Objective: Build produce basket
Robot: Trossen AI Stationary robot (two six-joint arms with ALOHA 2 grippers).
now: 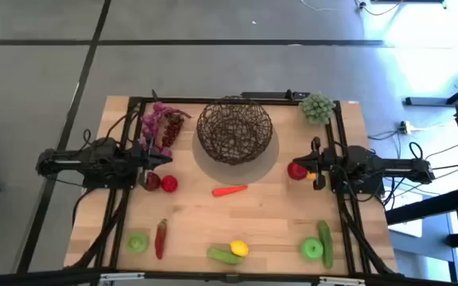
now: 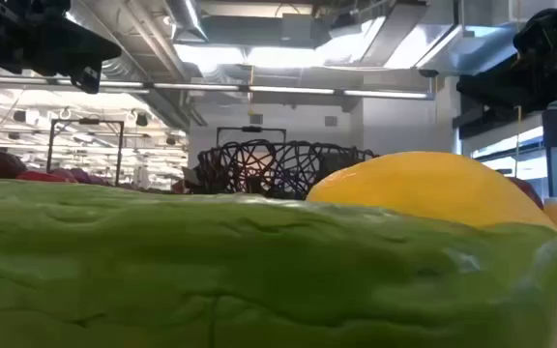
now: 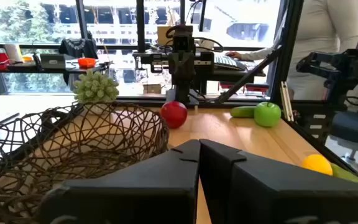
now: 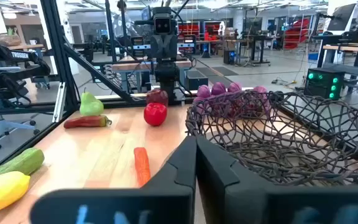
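The dark woven-wire basket (image 1: 234, 129) stands at the table's far middle, its mesh see-through (image 3: 73, 143) (image 4: 291, 137). Purple grapes (image 1: 163, 125) lie to its left. My left gripper (image 1: 168, 161) (image 3: 199, 148) hovers shut between the grapes and two red apples (image 1: 160, 183). My right gripper (image 1: 308, 166) (image 4: 196, 149) is shut beside a third red apple (image 1: 296, 170) (image 3: 174, 114), which rests on the table. The carrot (image 1: 229, 190) lies in front of the basket. Chilli (image 1: 161, 237), a green pear, a green apple, cucumbers (image 1: 223, 255) (image 1: 325, 237) and lemon (image 1: 239, 249) lie along the near edge.
A pale green bumpy cluster (image 1: 316, 107) sits at the far right corner. A black frame (image 1: 133, 103) runs along the table's sides and far edge. The low view is filled by the near cucumber (image 2: 211, 271) and lemon (image 2: 433, 188). A person (image 3: 328, 37) stands beyond the table.
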